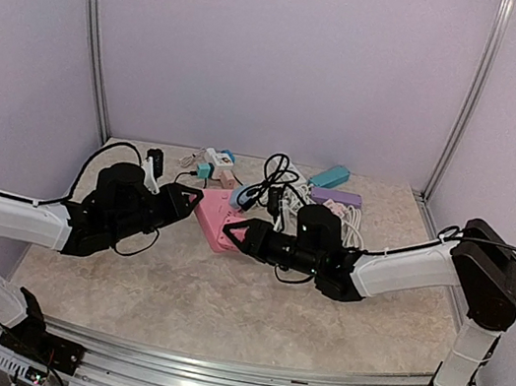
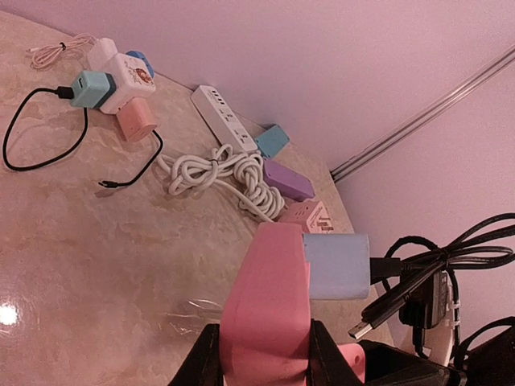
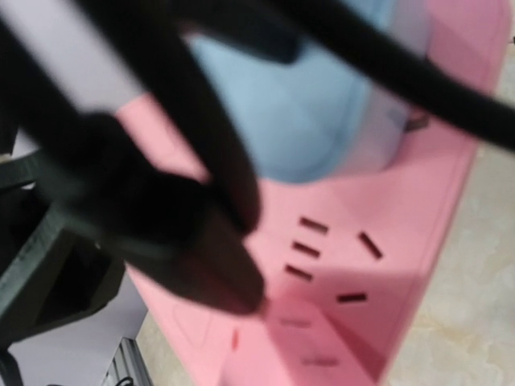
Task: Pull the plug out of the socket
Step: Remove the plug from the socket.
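The pink socket point(image 1: 216, 220) is held up above mid-table, and my left gripper point(image 1: 192, 203) is shut on its left end; in the left wrist view both black fingers point(image 2: 203, 362) press against the pink socket point(image 2: 269, 297). The light blue plug point(image 2: 336, 265) sits in the socket's side with a black cable point(image 2: 434, 259) running off it. My right gripper point(image 1: 243, 233) is at the socket's right end, just below the plug point(image 1: 240, 201). The right wrist view shows the plug point(image 3: 298, 121) seated above the slotted pink face point(image 3: 354, 265), with blurred black cable across the front hiding the fingers.
Behind the socket lie a white power strip point(image 2: 221, 117), a teal adapter point(image 2: 273, 141), a purple block point(image 2: 288, 180), a knotted white cord point(image 2: 221, 173) and a cluster of cube adapters point(image 2: 117, 80). A loose black USB lead point(image 2: 378, 310) hangs by the plug.
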You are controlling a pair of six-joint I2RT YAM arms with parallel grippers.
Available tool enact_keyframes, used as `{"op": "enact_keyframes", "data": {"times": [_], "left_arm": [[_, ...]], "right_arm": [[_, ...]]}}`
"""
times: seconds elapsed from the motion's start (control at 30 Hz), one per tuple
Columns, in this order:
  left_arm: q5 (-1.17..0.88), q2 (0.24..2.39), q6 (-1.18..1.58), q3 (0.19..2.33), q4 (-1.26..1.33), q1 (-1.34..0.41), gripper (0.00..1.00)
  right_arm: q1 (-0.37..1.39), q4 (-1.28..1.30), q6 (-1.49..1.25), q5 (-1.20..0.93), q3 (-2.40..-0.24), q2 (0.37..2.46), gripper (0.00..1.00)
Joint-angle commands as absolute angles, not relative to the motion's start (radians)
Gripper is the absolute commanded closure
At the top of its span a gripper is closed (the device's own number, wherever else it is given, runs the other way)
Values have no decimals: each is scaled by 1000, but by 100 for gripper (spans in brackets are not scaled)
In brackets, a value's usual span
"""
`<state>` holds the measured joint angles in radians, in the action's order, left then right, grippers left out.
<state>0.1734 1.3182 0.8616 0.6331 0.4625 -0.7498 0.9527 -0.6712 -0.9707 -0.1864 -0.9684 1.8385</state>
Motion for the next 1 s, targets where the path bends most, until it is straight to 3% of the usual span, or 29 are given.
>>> {"op": "enact_keyframes", "data": {"times": [0.0, 0.7, 0.97], "left_arm": [[205, 1321, 835, 678, 497, -765, 73], [296, 1307, 787, 683, 473, -807, 73], [301, 1311, 770, 692, 465, -810, 73]], "right_arm": [[960, -665, -981, -197, -992, 1868, 59], [959, -637, -1043, -197, -1024, 1920, 73], [959, -655, -1055, -209, -1023, 1922, 84]]}}
